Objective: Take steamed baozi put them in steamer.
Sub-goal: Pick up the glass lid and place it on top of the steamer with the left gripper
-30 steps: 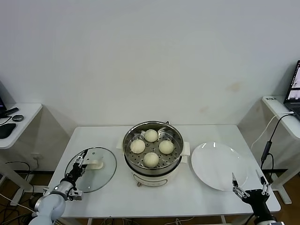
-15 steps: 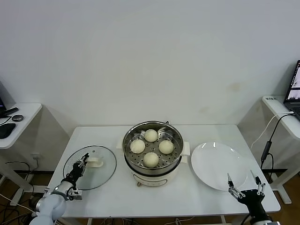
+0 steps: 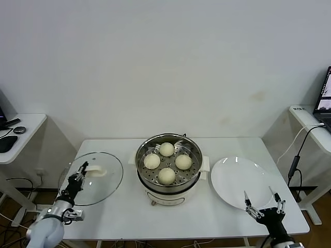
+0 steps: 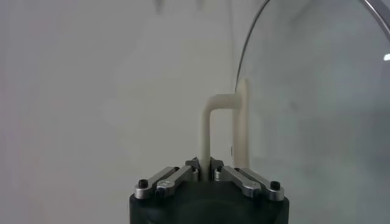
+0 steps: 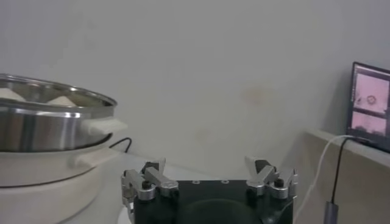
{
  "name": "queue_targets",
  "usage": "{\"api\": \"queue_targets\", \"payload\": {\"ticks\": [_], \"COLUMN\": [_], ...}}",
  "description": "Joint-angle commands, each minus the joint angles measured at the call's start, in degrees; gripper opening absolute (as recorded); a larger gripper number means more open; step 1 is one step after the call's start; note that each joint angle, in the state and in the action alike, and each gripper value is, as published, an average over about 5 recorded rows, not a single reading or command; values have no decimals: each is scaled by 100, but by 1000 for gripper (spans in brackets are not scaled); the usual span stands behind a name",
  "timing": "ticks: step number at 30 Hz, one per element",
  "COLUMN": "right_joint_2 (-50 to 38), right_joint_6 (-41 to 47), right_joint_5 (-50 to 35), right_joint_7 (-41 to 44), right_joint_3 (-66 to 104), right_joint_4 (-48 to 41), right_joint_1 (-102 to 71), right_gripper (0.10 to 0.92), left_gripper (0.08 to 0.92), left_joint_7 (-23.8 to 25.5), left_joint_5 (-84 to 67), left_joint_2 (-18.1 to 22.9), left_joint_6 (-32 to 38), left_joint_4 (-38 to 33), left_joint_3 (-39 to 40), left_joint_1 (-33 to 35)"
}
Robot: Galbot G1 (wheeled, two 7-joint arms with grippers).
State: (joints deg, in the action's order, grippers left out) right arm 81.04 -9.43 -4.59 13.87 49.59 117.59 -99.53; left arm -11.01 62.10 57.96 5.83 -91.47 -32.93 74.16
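Note:
Several cream-white steamed baozi (image 3: pixel 166 175) lie on the perforated tray inside the shiny steel steamer (image 3: pixel 140 168) at the table's middle. The steamer's rim and cream base (image 5: pixel 49 128) also show in the right wrist view. Left of the steamer, my left gripper (image 3: pixel 78 178) is shut on the white handle (image 3: pixel 96 172) of the glass lid (image 3: pixel 103 183), which hangs tilted above the table. The left wrist view shows the jaws (image 4: pixel 205 164) pinched on that handle (image 4: pixel 210 122), the lid's glass (image 4: pixel 317 91) beyond. My right gripper (image 3: pixel 261 201) stands open and holds nothing, raised above the table at the front right by the plate.
A flat white plate (image 3: pixel 235 178) lies right of the steamer, nothing on it. Side desks stand at the far left (image 3: pixel 20 134) and far right (image 3: pixel 310 124), with a cable (image 3: pixel 296 160) hanging from the right one. A lit screen (image 5: pixel 370 103) stands on the right desk.
The left gripper closed on the lid's handle, then raised the lid off the table and carried it slightly left. The right gripper shifted left along the plate's front edge.

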Motion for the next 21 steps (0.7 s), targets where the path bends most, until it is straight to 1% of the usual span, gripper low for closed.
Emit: {"api": "queue_targets", "payload": {"ticks": [1, 4, 6, 9, 12, 15, 17, 21], "right_joint_2": [-30, -38, -33, 13, 100, 198, 258, 313], "right_joint_6": [-50, -95, -117, -142, -137, -73, -45, -69], "right_joint_5": [152, 323, 441, 615, 777, 892, 1004, 1212], "right_joint_7": [-1, -22, -43, -105, -202, -324, -390, -460], "right_joint_3": [-272, -363, -423, -535, -657, -802, -886, -953], "right_joint_4": [-82, -200, -281, -417, -548, -637, -706, -844], "right_joint_1": [28, 76, 112, 191, 298, 410, 481, 573], "right_gripper": [823, 823, 823, 823, 823, 823, 823, 823], "left_gripper": [165, 165, 165, 165, 165, 165, 165, 165], "left_joint_7": [844, 1197, 1372, 1517, 1654, 1918, 2153, 2617], "left_joint_5": [-1168, -1517, -1762, -1980, -1925, -1522, -1060, -39], "left_joint_2": [-923, -1136, -1279, -1457, -1492, -1198, -818, 43], "left_joint_6": [-1921, -2531, -2944, -3471, -3879, -4216, -4395, -4538], "left_joint_4": [-2760, -3257, -3470, -3578, -3530, -3370, -3175, -2712], "left_joint_3": [-237, 7, 332, 1109, 2060, 2908, 3355, 3942], "left_joint_1": [974, 659, 336, -337, -1101, -1825, -2240, -2688]}}
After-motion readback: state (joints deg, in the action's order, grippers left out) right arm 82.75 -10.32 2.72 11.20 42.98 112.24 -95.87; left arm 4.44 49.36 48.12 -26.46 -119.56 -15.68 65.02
